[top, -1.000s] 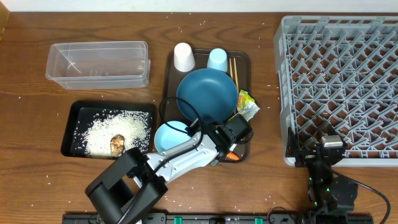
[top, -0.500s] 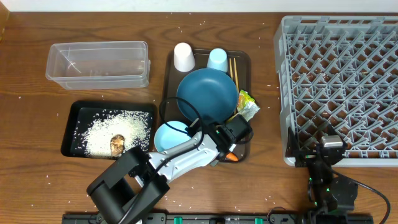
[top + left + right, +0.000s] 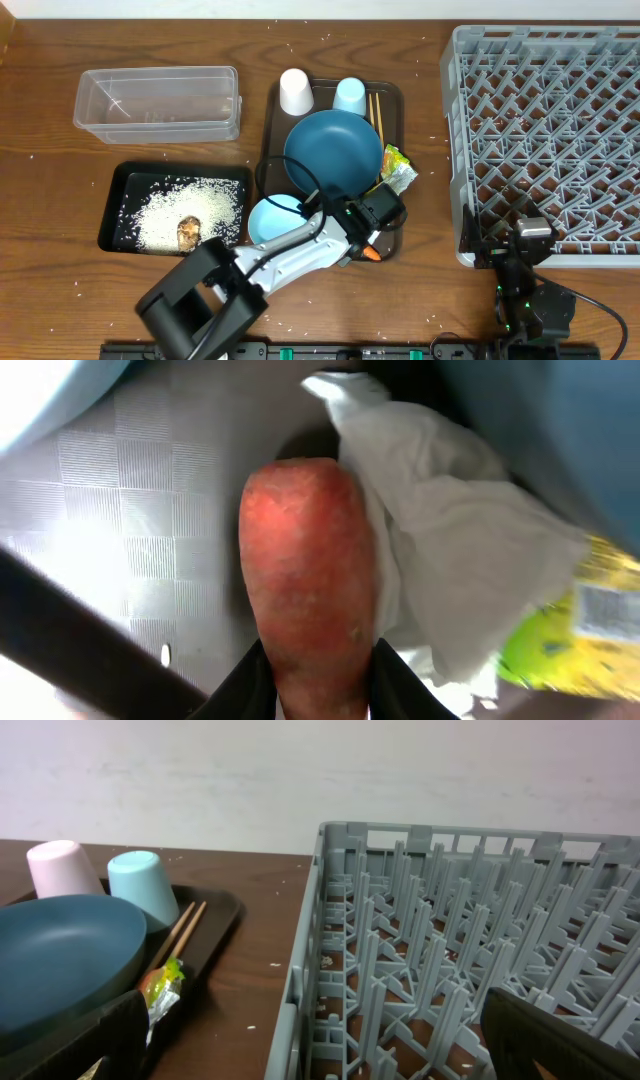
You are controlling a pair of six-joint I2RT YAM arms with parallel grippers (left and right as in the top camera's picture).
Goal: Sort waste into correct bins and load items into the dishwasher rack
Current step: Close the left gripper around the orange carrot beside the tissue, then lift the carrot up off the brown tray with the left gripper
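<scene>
Overhead I get even, bright light and soft shadows. My left wrist close-up is blurred around the carrot (image 3: 305, 590), with white glare on the serving tray (image 3: 90, 560).

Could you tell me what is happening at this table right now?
The left arm has its jaws shut on a small orange carrot, beside a crumpled white tissue on the dark brown serving tray. The right arm rests by the large grey plastic dishwasher rack, jaws open. White rice and a brown food lump lie in the shallow black tray; the rack holds nothing yet.

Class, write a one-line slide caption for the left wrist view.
Left gripper clamps an orange carrot beside crumpled white tissue.
</scene>
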